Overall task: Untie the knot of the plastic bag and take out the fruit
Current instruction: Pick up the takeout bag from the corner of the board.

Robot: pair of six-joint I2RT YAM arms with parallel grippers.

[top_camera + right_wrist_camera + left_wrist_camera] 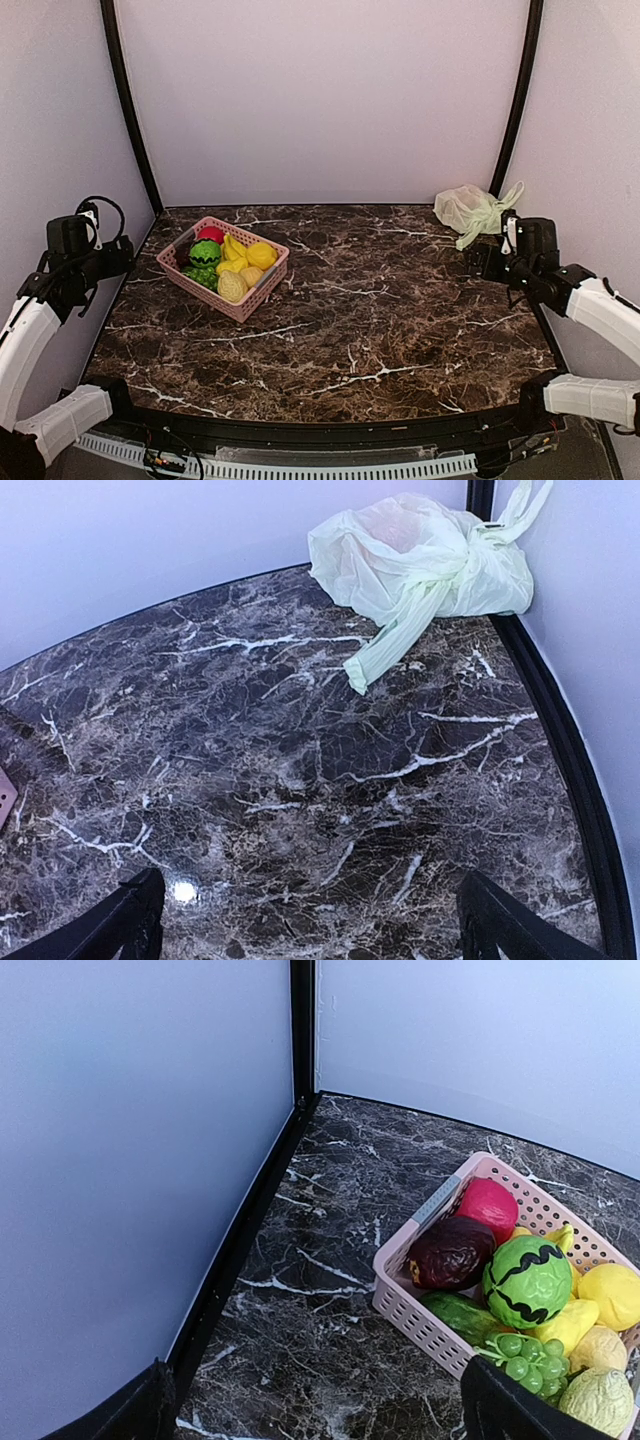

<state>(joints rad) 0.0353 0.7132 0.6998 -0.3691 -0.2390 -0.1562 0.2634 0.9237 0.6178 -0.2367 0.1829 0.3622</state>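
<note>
At the far right corner of the table (250, 780), the plastic bag (420, 565) lay knotted, its fruit hidden inside. Your right pincer (318, 925) stood wide open nearby, the left pincer (325, 1405) too — you'd have done best pinning the bag with one and tugging the loose tail (385, 645).

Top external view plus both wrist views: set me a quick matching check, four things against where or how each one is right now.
Things:
1. plastic bag
2. basket
3. grapes
4. right pincer

States:
a. open, above bare table
b. pink, on the left half of the table
c. green, lying in the basket
d. pale green, knotted, in the far right corner

Pairs: 1-d, 2-b, 3-c, 4-a
</note>
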